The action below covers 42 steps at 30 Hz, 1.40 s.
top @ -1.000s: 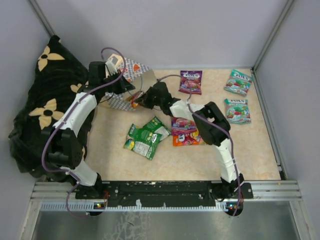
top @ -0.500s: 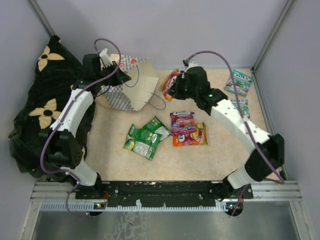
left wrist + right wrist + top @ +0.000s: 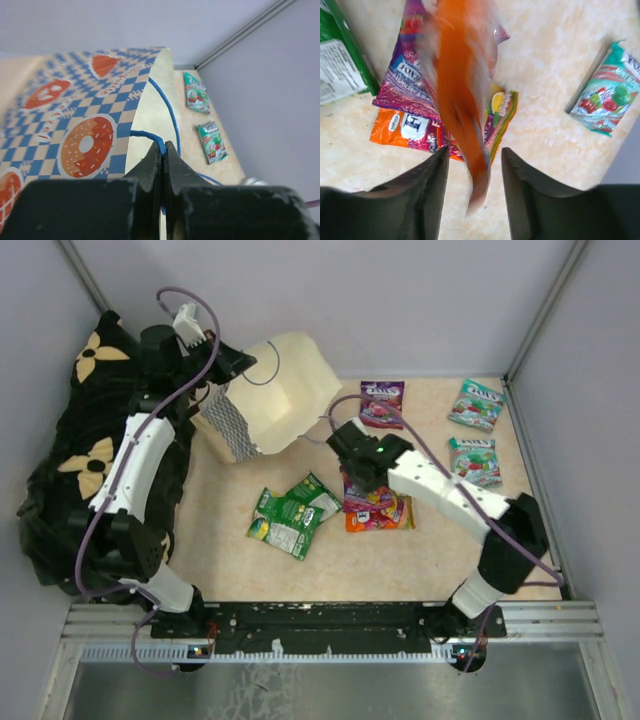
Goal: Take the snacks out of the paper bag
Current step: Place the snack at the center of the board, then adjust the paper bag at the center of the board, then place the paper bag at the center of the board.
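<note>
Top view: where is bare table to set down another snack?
Free: the near strip of the table, in front of the green pouches; also between the far purple pouch and the far teal pouch. Crowded: the centre pile.

The orange pouch (image 3: 462, 115) between the right hand's (image 3: 472, 157) fingers is a blur. Its print is unreadable, and it covers part of the purple pouch (image 3: 400, 82). The green pouch (image 3: 342, 55) is cut off at the wrist view's left edge. Whether anything lies inside the paper bag (image 3: 75, 125) cannot be told. The left hand (image 3: 163, 150) hides the blue cord's (image 3: 169, 107) lower run.
</note>
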Motion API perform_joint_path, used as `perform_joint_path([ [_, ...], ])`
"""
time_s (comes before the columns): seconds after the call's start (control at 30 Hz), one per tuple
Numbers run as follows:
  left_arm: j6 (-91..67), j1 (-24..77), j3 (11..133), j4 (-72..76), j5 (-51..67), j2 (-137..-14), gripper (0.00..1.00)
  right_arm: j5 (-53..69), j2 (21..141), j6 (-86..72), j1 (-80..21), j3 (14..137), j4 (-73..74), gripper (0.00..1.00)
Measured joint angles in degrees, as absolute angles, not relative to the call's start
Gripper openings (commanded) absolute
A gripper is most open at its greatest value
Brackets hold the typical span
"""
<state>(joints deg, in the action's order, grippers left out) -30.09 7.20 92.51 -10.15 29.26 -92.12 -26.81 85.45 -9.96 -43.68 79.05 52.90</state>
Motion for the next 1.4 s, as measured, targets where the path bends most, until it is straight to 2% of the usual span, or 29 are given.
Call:
perform_joint_path([
  [0.07, -31.7, 6.48, 92.99, -8.69, 30.24, -91.66, 0.0, -28.64, 91.18, -8.56, -45.6, 79.07, 54.04, 0.87],
  [0.13, -33.08, 5.41, 93.3, -7.22, 31.14, -91.61, 0.0, -28.64, 94.21, -7.7, -46.5, 79.13, 54.15, 0.99],
  [0.5, -37.12, -5.15, 93.08, -0.91, 32.99, -97.34, 0.0, -16.23, 90.76, -6.28, -45.1, 88.44, 40.12, 0.99],
  [0.9, -48.14, -14.11, 91.0, 9.76, 32.51, -110.61, 0.0, -5.69, 93.06, -9.26, -42.09, 82.35, 31.97, 0.99],
  [1.17, -54.02, -14.98, 86.21, 16.03, 25.08, -108.73, 0.0, -1.83, 94.37, -11.79, -40.99, 80.99, 27.62, 0.99],
  [1.4, -55.7, -15.0, 80.75, 16.4, 13.8, -100.62, 0.0, 0.86, 99.31, -16.01, -40.29, 81.12, 20.8, 0.99],
])
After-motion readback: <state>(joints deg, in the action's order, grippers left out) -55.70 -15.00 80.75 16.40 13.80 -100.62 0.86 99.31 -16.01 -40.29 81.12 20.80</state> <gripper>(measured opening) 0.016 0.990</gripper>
